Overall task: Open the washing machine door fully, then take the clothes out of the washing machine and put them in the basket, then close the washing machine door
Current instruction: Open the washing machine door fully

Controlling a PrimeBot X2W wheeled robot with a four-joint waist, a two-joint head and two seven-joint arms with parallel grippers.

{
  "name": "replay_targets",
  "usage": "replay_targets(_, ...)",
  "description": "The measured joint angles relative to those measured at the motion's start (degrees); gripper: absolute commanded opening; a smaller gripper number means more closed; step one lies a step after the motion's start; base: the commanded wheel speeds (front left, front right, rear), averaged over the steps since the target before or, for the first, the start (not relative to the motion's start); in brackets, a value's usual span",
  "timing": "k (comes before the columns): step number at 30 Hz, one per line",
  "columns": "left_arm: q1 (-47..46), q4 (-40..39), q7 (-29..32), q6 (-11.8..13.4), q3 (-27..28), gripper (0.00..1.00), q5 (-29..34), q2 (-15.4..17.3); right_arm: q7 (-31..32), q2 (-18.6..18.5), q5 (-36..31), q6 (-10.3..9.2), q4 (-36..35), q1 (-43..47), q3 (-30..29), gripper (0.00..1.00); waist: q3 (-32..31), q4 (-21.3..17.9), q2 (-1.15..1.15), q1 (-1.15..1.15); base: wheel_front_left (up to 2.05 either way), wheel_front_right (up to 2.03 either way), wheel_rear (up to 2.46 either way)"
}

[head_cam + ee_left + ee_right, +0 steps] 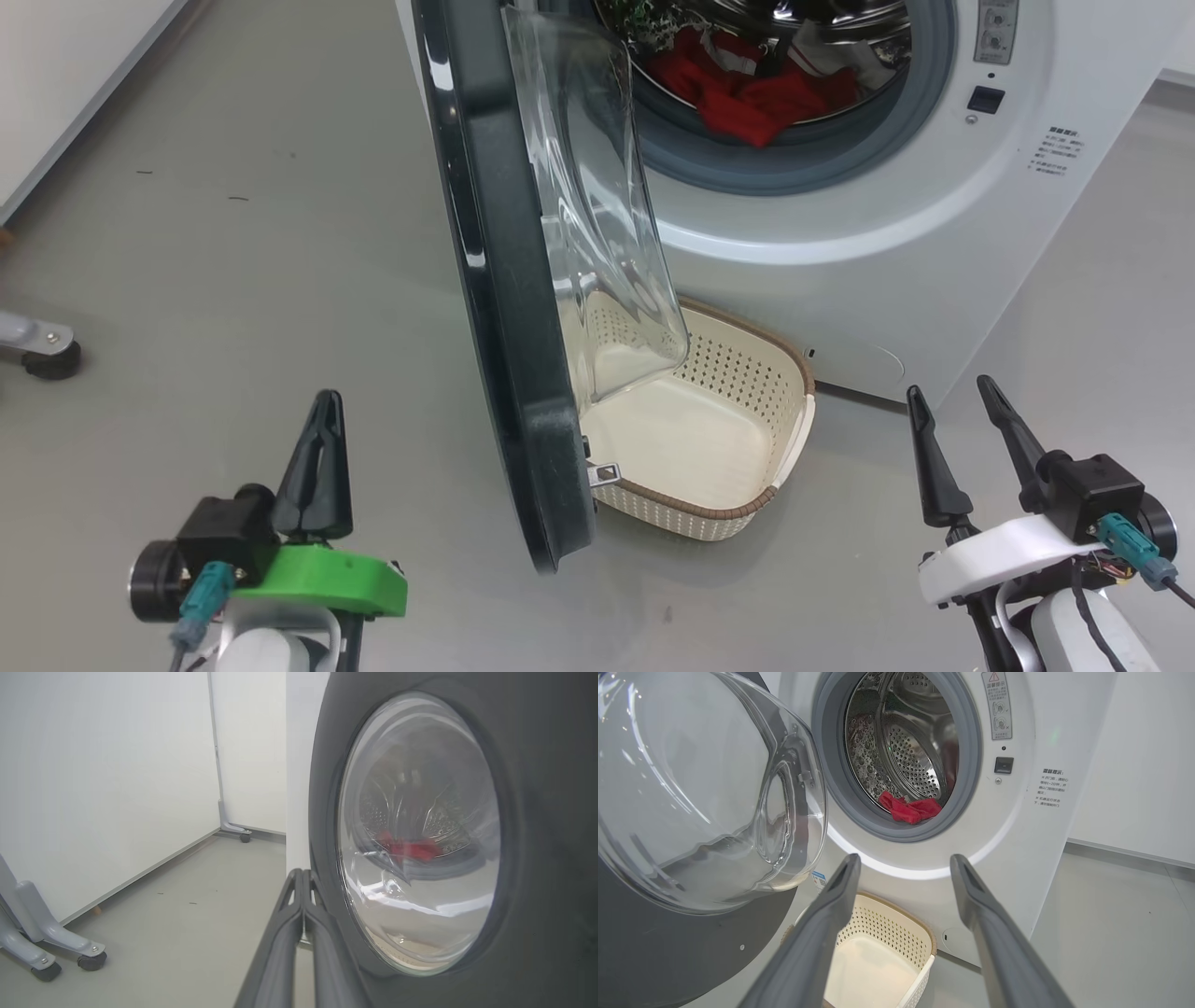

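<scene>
— Starting at the left gripper [327,403]: spread or pressed together?
— Pressed together, tip against tip, pinching nothing. Sitting at the lower left of the head view, above grey floor [233,280], left of the door [495,280] and apart from it. Rising from bottom centre of the left wrist view, just beside the door's black outer face; touching or not, cannot tell there.
— And the right gripper [948,390]?
— Spread wide, gripping nothing. Lower right of the head view, pointing up toward the white front of the washer [840,252]. In the right wrist view, framing the basket [887,924] between the two fingers.
— Door?
— Swung out, standing edge-on down the centre of the head view, glass bowl bulging to the right and overlapping the basket's left part.
— Clothes [747,93]?
— Inside the drum, top centre of the head view: red with bits of white, heaped at the lower lip against the grey gasket. Showing as a small red patch through the glass at centre right of the left wrist view.
— Basket, then?
— On the floor, right up against the washer's front, centre of the head view, below the drum opening, cream bottom in plain sight.
— Anything else?
— Grey caster foot [42,350], left edge of the head view.
</scene>
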Motion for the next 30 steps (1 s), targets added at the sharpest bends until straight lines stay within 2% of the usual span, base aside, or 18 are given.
replay_targets(9, -2.74, -12.45, -0.01, 0.0, 1.26, 0.0, 2.18, 0.01, 0.0, 0.56, -0.43, 0.48, 0.34, 0.01, -1.23, 1.0, -0.23, 0.75, 0.0, 0.0, 0.0, 0.0, 0.0)
replay_targets(14, -4.46, -19.37, -0.33, -0.86, -0.24, 0.0, 3.63, 0.02, 0.0, 0.9, -1.05, 0.98, 0.66, 0.01, -1.69, 1.0, -0.44, 1.04, 0.0, 0.0, 0.0, 0.0, 0.0)
replay_targets(21, -4.7, -26.06, -0.33, -3.33, -6.56, 0.0, 3.01, 0.12, 0.0, 1.47, -1.64, 1.22, 1.29, 0.02, -1.93, 1.0, -0.96, 1.15, 0.0, 0.0, 0.0, 0.0, 0.0)
replay_targets(26, -4.66, -27.97, -0.33, -4.41, -10.78, 0.0, 1.55, 0.25, 0.0, 2.07, -2.0, 1.69, 1.92, 0.26, -1.85, 1.0, -1.74, 0.81, 0.0, 0.0, 0.0, 0.0, 0.0)
replay_targets(30, -4.11, -27.63, -0.25, -6.73, -15.86, 0.0, 0.86, 0.43, 0.0, 2.26, -2.22, 1.99, 2.03, 0.99, -2.02, 1.0, -2.15, 0.44, 0.0, 0.0, 0.0, 0.0, 0.0)
